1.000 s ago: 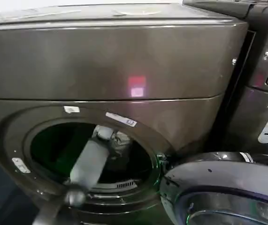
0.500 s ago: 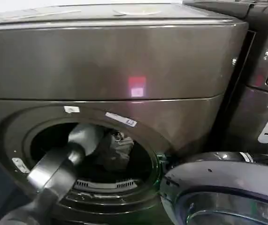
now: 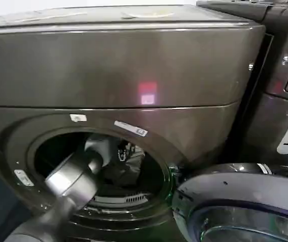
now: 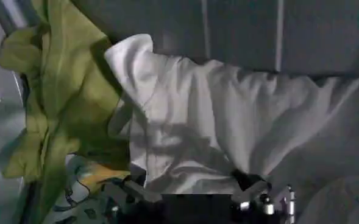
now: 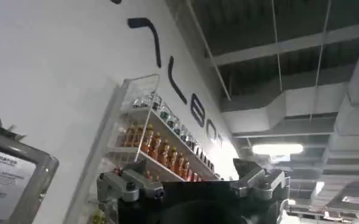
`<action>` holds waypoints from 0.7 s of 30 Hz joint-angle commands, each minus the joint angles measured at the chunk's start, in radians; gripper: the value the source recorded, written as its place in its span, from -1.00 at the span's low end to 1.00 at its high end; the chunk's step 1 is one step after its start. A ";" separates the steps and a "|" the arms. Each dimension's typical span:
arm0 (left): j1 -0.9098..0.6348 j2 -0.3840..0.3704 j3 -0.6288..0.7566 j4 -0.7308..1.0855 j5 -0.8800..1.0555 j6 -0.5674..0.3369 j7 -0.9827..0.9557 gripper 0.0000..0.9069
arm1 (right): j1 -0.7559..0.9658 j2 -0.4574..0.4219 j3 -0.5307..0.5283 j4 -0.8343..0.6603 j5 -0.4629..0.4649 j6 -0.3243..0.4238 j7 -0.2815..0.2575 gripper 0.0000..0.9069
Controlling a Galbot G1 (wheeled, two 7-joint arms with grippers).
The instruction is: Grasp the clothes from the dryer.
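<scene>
**Reaching into the drum for the clothes**

Your left gripper (image 4: 188, 193) is deep inside the large dark grey-bronze front-loading dryer (image 3: 133, 65), fingers spread and empty, with the white-grey and yellow-green fabric heap (image 4: 185, 128) lying just ahead, between and beyond its tips. Next, I judge, you press forward and clench on the white piece. The right gripper (image 5: 191, 182), released, points ceilingward.

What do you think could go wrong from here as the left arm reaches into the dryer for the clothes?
1. The left gripper faces the white garment, with the yellow-green piece off to one side, so a grasp may leave that one behind.
2. The left arm passes close to the dryer porthole rim and could scrape it on withdrawal.
</scene>
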 commanded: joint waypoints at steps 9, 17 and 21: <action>-0.018 0.007 -0.051 -0.012 -0.052 -0.010 -0.032 -1.00 | 0.018 0.007 -0.016 0.001 -0.004 0.003 -0.001 1.00; 0.084 0.126 -0.387 -0.412 -0.205 0.135 -0.196 -1.00 | 0.044 0.009 -0.049 0.005 -0.021 0.005 -0.001 1.00; 0.218 0.174 -0.457 -0.609 -0.381 0.241 -0.299 -1.00 | 0.055 0.006 -0.063 0.004 -0.025 0.005 -0.001 1.00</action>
